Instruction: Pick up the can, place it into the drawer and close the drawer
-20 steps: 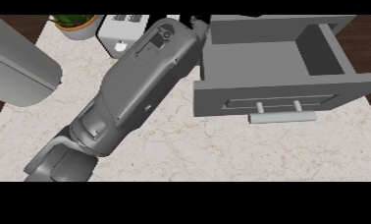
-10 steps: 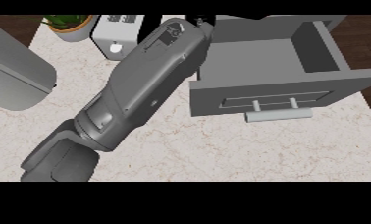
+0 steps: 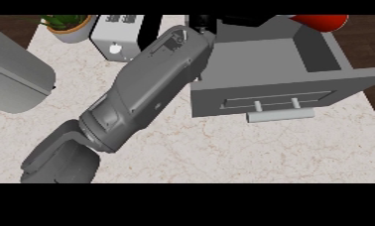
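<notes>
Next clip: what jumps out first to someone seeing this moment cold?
A big grey forearm runs diagonally from the lower left toward the top centre, ending in a black hand at the back left corner of the open grey drawer. The drawer fills the right side, its handle facing the viewer. A red object, probably the can, shows at the top edge, held above the drawer's far right corner; a potted plant and a white appliance sit top left.

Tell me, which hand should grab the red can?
The left hand: it is by the open drawer, already holding the red can; the left forearm comes in from the lower left.
</notes>
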`<state>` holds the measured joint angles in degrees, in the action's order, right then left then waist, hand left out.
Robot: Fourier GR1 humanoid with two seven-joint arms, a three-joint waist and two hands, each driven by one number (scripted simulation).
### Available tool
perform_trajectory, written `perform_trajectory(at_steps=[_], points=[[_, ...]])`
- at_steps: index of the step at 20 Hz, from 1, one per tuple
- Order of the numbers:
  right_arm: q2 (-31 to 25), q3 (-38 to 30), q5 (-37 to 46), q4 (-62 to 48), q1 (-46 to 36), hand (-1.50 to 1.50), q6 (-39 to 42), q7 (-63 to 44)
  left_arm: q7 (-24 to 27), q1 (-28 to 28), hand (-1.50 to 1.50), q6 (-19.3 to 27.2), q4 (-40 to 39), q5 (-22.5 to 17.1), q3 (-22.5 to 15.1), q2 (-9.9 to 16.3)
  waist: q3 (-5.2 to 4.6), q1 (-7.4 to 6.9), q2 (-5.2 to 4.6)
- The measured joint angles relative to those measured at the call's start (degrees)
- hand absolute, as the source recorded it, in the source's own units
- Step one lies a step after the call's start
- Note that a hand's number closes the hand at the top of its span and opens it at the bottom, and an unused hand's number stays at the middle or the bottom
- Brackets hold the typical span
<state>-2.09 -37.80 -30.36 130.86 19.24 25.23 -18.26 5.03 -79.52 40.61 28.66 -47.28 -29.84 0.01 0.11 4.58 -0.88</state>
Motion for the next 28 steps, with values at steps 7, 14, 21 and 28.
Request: perform_trajectory(at_steps=[7,14,21,28], points=[[0.1,0.6,0.3,0.7,-0.7,-1.50,-0.3,-0.8,1.3,-0.9,-1.50,2.7,-2.3,-3.3,-2.7,0.0,0.01,0.72,-0.20],[-0.9,-0.2,-0.9,0.6,-1.0,-1.50,-0.3,-1.4,3.7,-0.6,-1.50,3.8,-2.8,-6.5,-4.1,0.0,0.00,0.69,-0.21],[-3.1,-0.8,5.7,2.9,-4.0,-1.50,1.5,3.7,6.5,-0.5,-1.50,3.8,-2.1,-9.2,-4.2,0.0,-0.02,0.26,-0.34],[-4.0,3.0,15.9,5.3,-7.7,-1.50,3.9,9.3,9.8,-1.0,-1.50,4.6,-0.4,-11.1,-4.7,0.0,-0.04,-0.73,-0.20]])
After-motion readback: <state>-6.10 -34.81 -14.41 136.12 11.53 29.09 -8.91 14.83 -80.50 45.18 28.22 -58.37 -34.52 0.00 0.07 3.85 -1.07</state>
